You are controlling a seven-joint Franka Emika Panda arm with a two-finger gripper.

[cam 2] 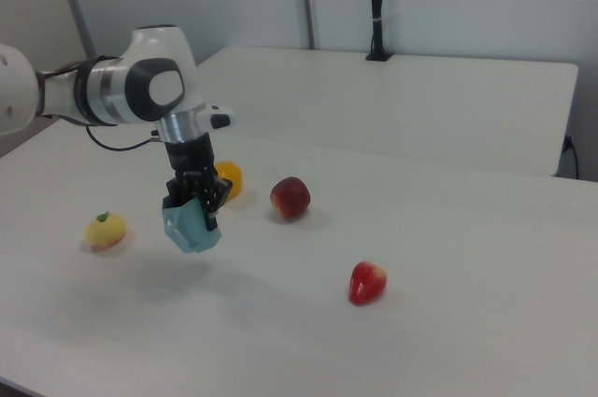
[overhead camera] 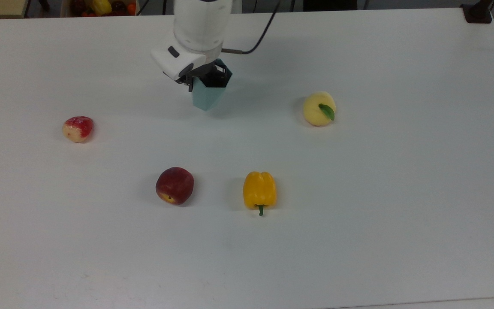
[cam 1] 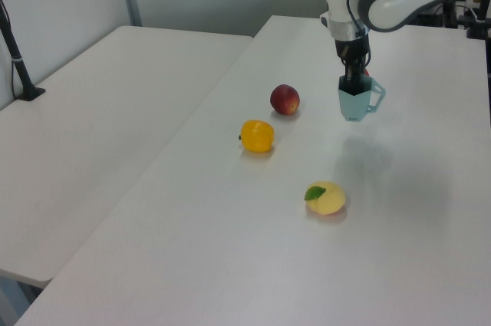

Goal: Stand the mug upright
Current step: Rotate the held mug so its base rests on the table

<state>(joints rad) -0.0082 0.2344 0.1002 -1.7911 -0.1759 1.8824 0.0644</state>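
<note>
Step in hand: mug (overhead camera: 207, 95) is hanging above the table (overhead camera: 358, 214), rim up, carried by the gripper (overhead camera: 209, 78); judging by the shadow on the table beneath it in the left view, it is not resting yet.
Gripper state: fingers are pinching the mug's rim wall, one reaching down inside the opening, one outside.
Next move, as a judgement: lowering straight down until the narrow base is sitting flat, then letting go; the small base is likely making it easy to tip, so the release wants to be gentle.

Catalogue, top view, placed against the mug, near to far:
Yellow bell pepper (overhead camera: 259, 189): lobed, glossy, green stem; lying well in front of the mug, slightly toward the top view's right.
Red peach (overhead camera: 174, 185): round, dark red, matte; lying well in front, slightly toward the top view's left.
Strawberry (overhead camera: 77, 128): red fading to pale, dimpled; lying far to the top view's left.
Yellow peach (overhead camera: 319, 108): pale, round, green leaf; lying well to the top view's right.
Mug: pale teal, faceted, hexagonal rim tapering downward, matte plastic look, small handle (cam 1: 377, 96).
Table: white, smooth, matte.
</note>
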